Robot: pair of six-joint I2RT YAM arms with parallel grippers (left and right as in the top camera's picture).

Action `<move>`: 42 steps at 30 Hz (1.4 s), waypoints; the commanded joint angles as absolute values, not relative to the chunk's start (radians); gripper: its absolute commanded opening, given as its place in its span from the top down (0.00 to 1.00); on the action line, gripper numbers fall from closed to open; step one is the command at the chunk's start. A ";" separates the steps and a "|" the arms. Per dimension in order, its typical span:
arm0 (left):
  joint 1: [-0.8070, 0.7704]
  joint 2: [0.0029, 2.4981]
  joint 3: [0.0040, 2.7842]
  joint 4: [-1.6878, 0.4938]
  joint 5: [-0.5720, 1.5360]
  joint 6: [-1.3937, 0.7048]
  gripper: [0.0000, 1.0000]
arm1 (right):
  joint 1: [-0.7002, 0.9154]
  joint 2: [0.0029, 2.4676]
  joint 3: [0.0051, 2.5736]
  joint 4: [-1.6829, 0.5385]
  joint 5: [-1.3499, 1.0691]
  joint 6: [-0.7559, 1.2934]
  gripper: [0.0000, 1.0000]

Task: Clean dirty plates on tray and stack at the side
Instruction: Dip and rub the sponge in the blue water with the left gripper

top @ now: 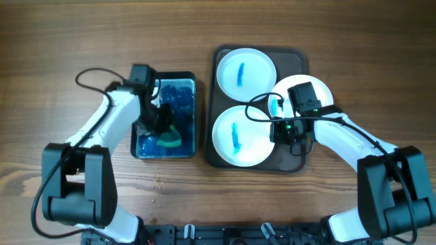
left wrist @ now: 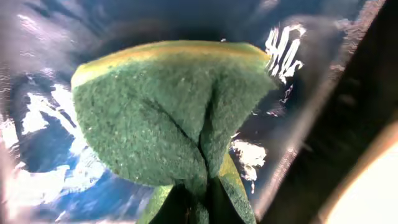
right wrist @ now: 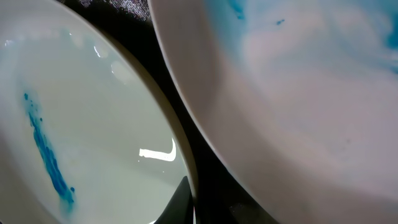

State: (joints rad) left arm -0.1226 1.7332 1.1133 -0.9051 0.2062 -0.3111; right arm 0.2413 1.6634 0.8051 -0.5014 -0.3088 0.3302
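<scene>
Three white plates lie on the dark brown tray (top: 294,56): a far plate (top: 245,71) and a near plate (top: 238,136), each with a blue smear, and a right plate (top: 304,94) that overlaps the tray's right rim. My right gripper (top: 285,129) is shut on the near plate's right edge. In the right wrist view the right plate (right wrist: 298,87) fills the upper right, above the near plate (right wrist: 93,124); one finger of my right gripper (right wrist: 211,208) shows. My left gripper (top: 162,128) is shut on a green sponge (top: 169,141) in blue liquid; the sponge (left wrist: 161,112) fills the left wrist view, with the left gripper (left wrist: 186,211) at the bottom edge.
A smaller black tray (top: 195,102) of blue liquid (left wrist: 37,155) stands left of the brown tray, their rims close together. The wooden table (top: 354,41) surrounds both. Small specks lie on the wood near the front (top: 158,180).
</scene>
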 commanded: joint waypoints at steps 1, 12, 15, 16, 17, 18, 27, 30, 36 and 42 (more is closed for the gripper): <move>-0.131 1.646 1.316 -0.996 0.152 -0.257 0.96 | 0.249 1.708 0.781 -0.525 -0.269 0.345 0.95; -0.134 1.672 1.341 -1.036 0.130 -0.242 0.96 | 0.249 1.708 0.781 -0.524 -0.269 0.344 0.96; -0.134 1.695 1.299 -1.016 0.130 -0.242 0.96 | 0.249 1.708 0.781 -0.524 -0.269 0.344 0.95; -0.134 1.699 1.275 -1.000 0.130 -0.242 0.96 | 0.249 1.708 0.781 -0.524 -0.269 0.344 0.95; -0.134 1.703 1.253 -0.983 0.130 -0.243 0.96 | 0.249 1.708 0.781 -0.524 -0.269 0.344 0.95; -0.136 1.709 1.222 -0.955 0.130 -0.245 0.96 | 0.249 1.708 0.781 -0.524 -0.269 0.344 0.95; -0.137 1.745 1.040 -0.793 0.130 -0.269 0.78 | 0.249 1.708 0.781 -0.524 -0.269 0.345 0.96; -0.137 1.735 1.059 -0.818 0.130 -0.270 0.64 | 0.249 1.708 0.781 -0.524 -0.269 0.345 0.95; -0.138 1.733 1.112 -0.870 0.129 -0.269 0.51 | 0.249 1.708 0.781 -0.525 -0.269 0.352 0.95; -0.140 1.752 1.110 -0.845 0.083 -0.269 0.66 | 0.249 1.708 0.781 -0.524 -0.269 0.369 0.96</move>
